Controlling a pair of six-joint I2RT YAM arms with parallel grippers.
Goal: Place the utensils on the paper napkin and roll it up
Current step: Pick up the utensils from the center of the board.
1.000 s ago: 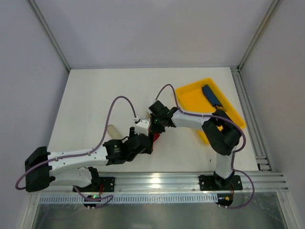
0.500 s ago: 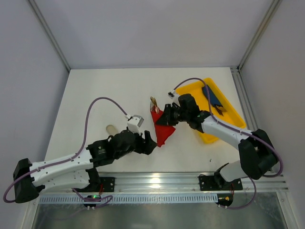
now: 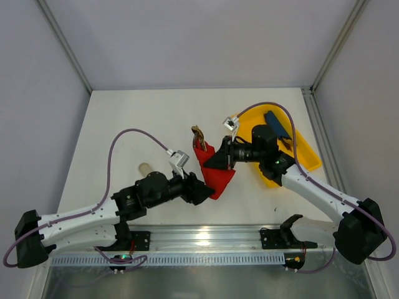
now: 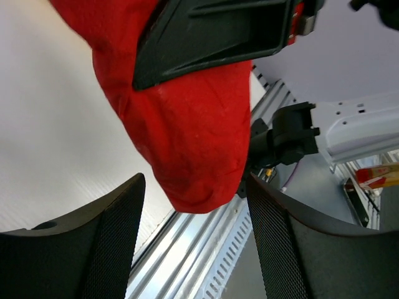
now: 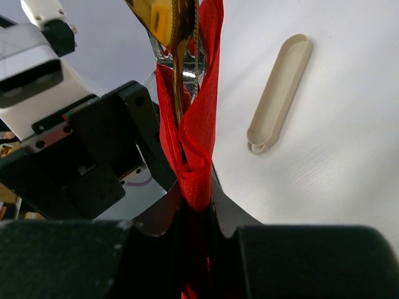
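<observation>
The red paper napkin (image 3: 219, 179) is folded lengthwise around the gold-silver utensils (image 3: 198, 133) and held up off the table. Their shiny ends stick out of the top of the bundle. My right gripper (image 3: 216, 163) is shut on the napkin fold (image 5: 199, 143), with the utensils (image 5: 174, 25) running up inside it. My left gripper (image 3: 201, 190) is open at the bundle's lower end. In the left wrist view the napkin's rounded end (image 4: 187, 143) hangs just beyond my left gripper (image 4: 194, 240), touching neither mesh pad. How much of the utensils is wrapped stays hidden.
A yellow tray (image 3: 249, 128) sits at the right with a dark-blue oblong item (image 3: 277, 124) in it. A pale beige sleeve (image 5: 280, 93) lies on the white table to the left, partly behind my left arm. The aluminium rail (image 3: 206, 237) runs along the near edge.
My right arm has swung out to the right and carried the napkin bundle upwards. The left gripper has followed rightwards to the bundle's lower end.
</observation>
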